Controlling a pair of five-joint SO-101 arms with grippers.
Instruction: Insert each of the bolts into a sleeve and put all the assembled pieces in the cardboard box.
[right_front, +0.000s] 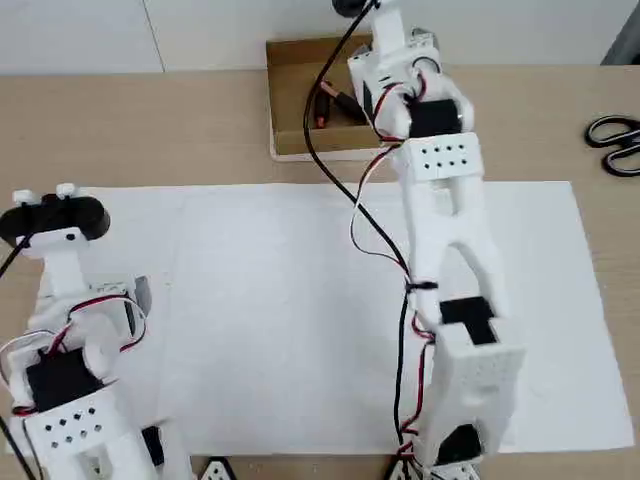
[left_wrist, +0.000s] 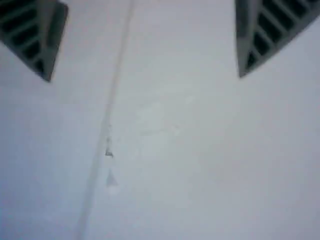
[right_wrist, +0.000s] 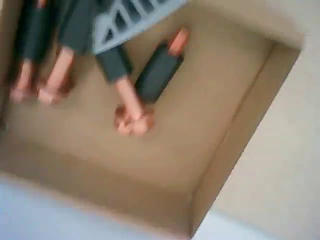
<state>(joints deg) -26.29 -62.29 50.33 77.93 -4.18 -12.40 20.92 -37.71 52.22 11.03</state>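
Left gripper (left_wrist: 145, 75) hangs over white paper (left_wrist: 200, 165), jaws spread wide with nothing between them. Right gripper (right_wrist: 130, 20) is at the cardboard box (right_wrist: 240, 125) over 4 bolt-in-sleeve pieces (right_wrist: 157, 70) (open or closed, cannot tell), which lie bunched toward 1 side with floor showing up to the corner walls. Box stands just past the paper's far edge, a wide run of paper separates the 2 arms, and 1 pair of scissors (right_front: 615, 140) lies near the right edge of the table (right_front: 150, 120).

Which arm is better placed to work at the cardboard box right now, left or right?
Right. The right tool hangs over the brown cardboard box, where dark sleeves holding copper-coloured bolts lie. The left tool is open above the white paper sheet, away from it.
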